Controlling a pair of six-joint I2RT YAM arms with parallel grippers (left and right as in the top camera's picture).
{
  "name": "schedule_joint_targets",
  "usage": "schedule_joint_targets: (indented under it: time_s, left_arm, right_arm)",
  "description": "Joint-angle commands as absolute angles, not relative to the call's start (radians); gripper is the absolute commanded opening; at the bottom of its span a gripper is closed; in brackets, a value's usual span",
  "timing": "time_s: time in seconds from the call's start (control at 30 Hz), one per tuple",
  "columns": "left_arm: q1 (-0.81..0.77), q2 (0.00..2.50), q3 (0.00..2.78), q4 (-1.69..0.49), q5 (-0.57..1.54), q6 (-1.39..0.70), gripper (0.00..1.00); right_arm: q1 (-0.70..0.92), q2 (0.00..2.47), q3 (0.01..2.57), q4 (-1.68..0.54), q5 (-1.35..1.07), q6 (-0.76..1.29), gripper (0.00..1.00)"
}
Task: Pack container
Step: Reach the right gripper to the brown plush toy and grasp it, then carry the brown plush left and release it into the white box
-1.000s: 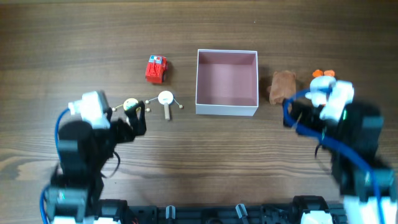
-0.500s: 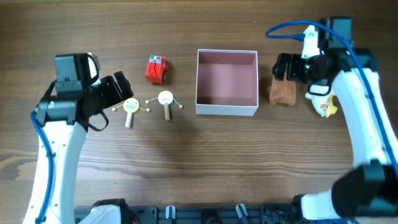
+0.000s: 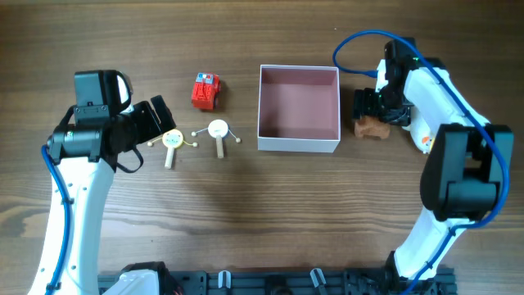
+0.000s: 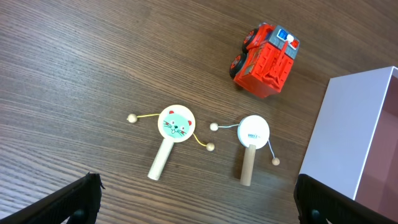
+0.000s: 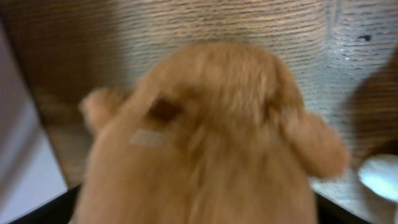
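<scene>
- Overhead view: you have the square shallow white-walled box with the dusty pink inside (image 3: 299,146) standing open-topped at mid-counter, nothing in it.
- Wood-grain counter (image 3: 270,213): left of the box lie a red plastic toy truck (image 3: 206,90), a white-faced wooden rattle drum (image 3: 218,129) and a cat-faced wooden rattle drum (image 3: 172,140).
- Your left pincer (image 3: 155,121) hangs just beside the cat-faced drum.
- Your right pincer (image 3: 368,115) sits over a brown plush animal (image 3: 373,129), just right of the box.
- A small white and orange toy (image 3: 426,144) shows partly under the right arm.
- Left wrist view: your left pincer (image 4: 199,204) has its fingers (image 4: 78,200) wide apart, holding nothing. Below it you see both drums, cat-faced (image 4: 176,124) and white-faced (image 4: 254,130), apart from each other, with the truck (image 4: 266,53) beyond and the box's white wall (image 4: 345,124) at the right.
- Right wrist view: blurred. The plush (image 5: 211,137) fills the frame. The dark fingers (image 5: 37,213) stand apart at either lower corner, the plush between them. You cannot tell whether they touch it.
</scene>
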State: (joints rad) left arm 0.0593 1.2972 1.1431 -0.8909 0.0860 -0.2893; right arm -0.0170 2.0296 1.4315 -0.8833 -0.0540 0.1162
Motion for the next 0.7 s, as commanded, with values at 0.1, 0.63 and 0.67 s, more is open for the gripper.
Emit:
schedule_joint_targets:
  time_s: [0.1,0.63,0.67]
  left_arm:
    - [0.066,1.302,1.161,-0.892,0.077,-0.269,1.0]
    - [0.066,1.302,1.161,-0.892,0.077,-0.269,1.0]
    - [0.066,1.302,1.161,-0.892,0.077,-0.269,1.0]
  right_arm:
    - [-0.02,2.02,1.448,-0.832,-0.021,0.138,0.25]
    - [0.382,1.591,1.448,-0.798,-0.097,0.448,0.14]
    - [0.403,1.62,1.44,-0.766,-0.081,0.476,0.14]
